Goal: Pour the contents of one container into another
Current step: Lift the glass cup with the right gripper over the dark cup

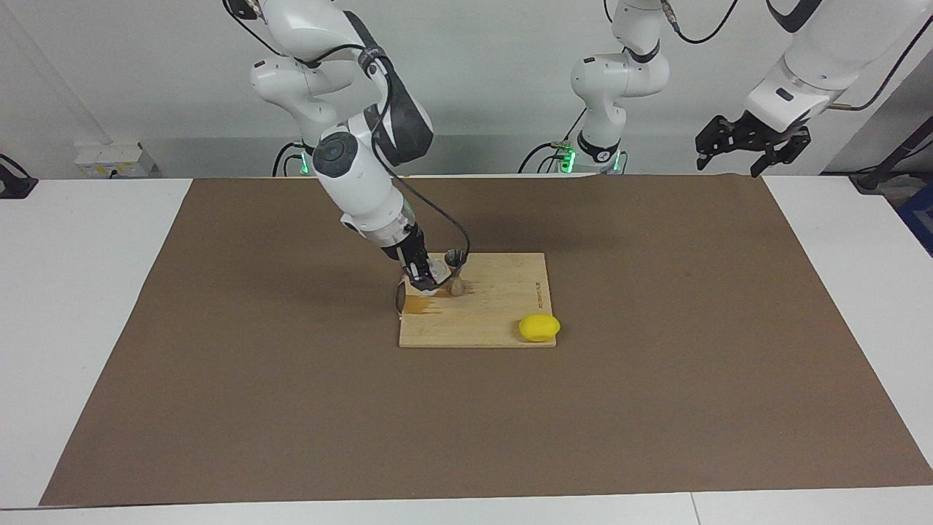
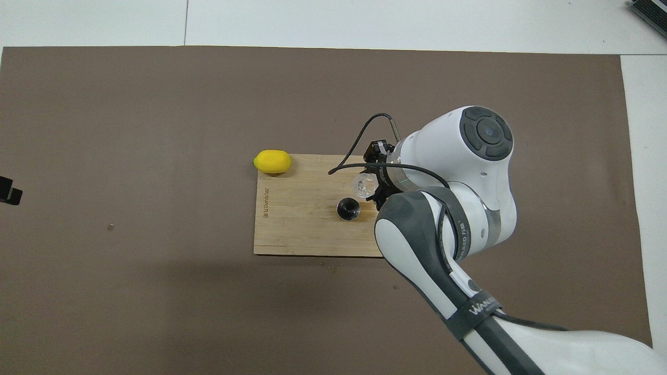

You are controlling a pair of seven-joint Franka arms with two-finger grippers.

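Observation:
The small clear glass cup (image 1: 439,275) is in my right gripper (image 1: 428,277), which is shut on it just above the wooden cutting board (image 1: 503,310). The cup sits right beside the grey metal jigger (image 1: 456,268), on the side toward the right arm's end of the table. The jigger stands upright on the board. In the overhead view the cup (image 2: 363,184) is a little farther from the robots than the jigger (image 2: 348,209), with the right gripper (image 2: 373,185) around it. My left gripper (image 1: 751,146) waits open, high over the table's edge near its base.
A yellow lemon (image 1: 539,327) lies at the board's corner toward the left arm's end, farthest from the robots. A dark wet patch (image 1: 421,303) marks the board under the right gripper. A brown mat (image 1: 291,408) covers the table.

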